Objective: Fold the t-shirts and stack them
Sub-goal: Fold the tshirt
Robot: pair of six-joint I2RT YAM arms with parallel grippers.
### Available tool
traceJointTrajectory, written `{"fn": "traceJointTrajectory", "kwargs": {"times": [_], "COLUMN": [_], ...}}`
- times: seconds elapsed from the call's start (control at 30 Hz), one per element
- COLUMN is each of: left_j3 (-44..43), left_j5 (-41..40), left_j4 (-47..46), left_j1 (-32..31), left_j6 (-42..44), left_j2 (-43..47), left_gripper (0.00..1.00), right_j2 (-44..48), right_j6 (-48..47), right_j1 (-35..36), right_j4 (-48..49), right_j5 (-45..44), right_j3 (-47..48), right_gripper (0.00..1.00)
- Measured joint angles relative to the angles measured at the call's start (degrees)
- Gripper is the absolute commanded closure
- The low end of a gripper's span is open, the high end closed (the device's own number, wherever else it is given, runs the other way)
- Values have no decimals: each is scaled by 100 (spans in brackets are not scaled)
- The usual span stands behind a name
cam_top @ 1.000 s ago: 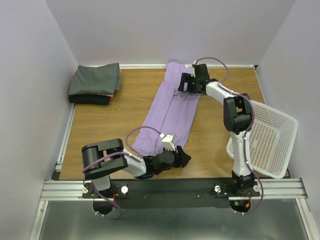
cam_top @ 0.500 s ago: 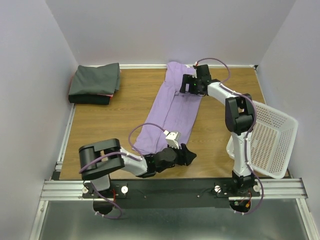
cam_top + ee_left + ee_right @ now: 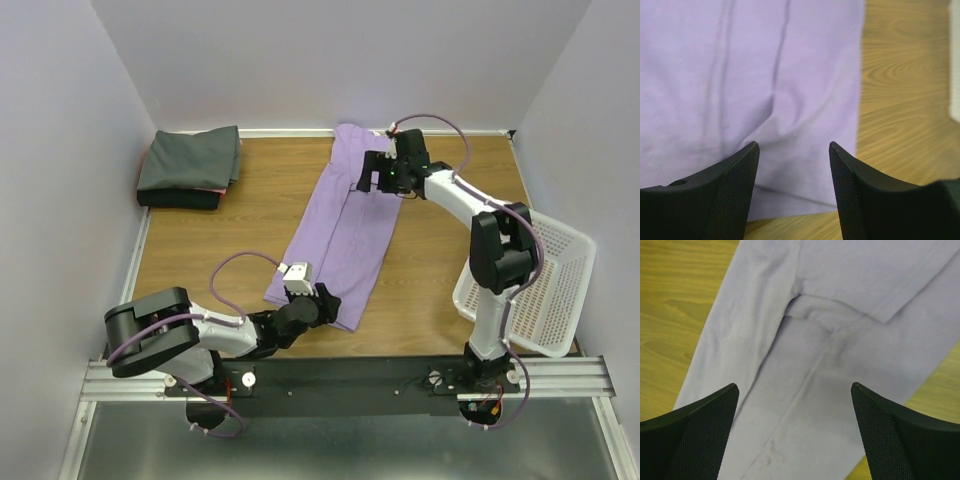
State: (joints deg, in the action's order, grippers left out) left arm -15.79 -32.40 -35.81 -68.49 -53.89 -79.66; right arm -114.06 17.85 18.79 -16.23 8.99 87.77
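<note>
Reaching over the near hem of the long lavender cloth t-shirt [image 3: 345, 225], the left gripper [image 3: 794, 145] has its 2 fingers partly apart and grips nothing. That shirt lies folded into a narrow strip, running diagonally across the brown wooden table [image 3: 230, 240]. Over its far end the right gripper [image 3: 795, 387] stands wide open and empty. A folded dark grey t-shirt [image 3: 190, 160] sits in the far-left corner.

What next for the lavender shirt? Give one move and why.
Probably close the left hand on the near hem of the long folded lavender cloth t-shirt: its jaws stand open over that edge; the right hand hovers open at the far end.
</note>
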Motion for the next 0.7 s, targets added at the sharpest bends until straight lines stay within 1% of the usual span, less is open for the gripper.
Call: {"fn": "traceJointTrajectory", "kwargs": {"times": [0.13,0.3,0.53,0.7], "left_j3": [129,136,94,-157], "left_j5": [-50,-59,-59,-17], "left_j4": [74,63,-435,-669], "left_j1": [13,13,-13,-319], "left_j6": [-107,-216,-365,-533], "left_j2": [46,15,-367,-787], "left_gripper": [34,34,34,34], "right_j2": [-39,-221,-522,-680], "right_j6": [79,166,188,201], "right_j1": [186,214,199,164], "right_j4": [28,26,94,175], "right_j5": [87,103,79,22], "right_j3": [-199,-356,-345,-164], "right_gripper": [0,0,0,0]}}
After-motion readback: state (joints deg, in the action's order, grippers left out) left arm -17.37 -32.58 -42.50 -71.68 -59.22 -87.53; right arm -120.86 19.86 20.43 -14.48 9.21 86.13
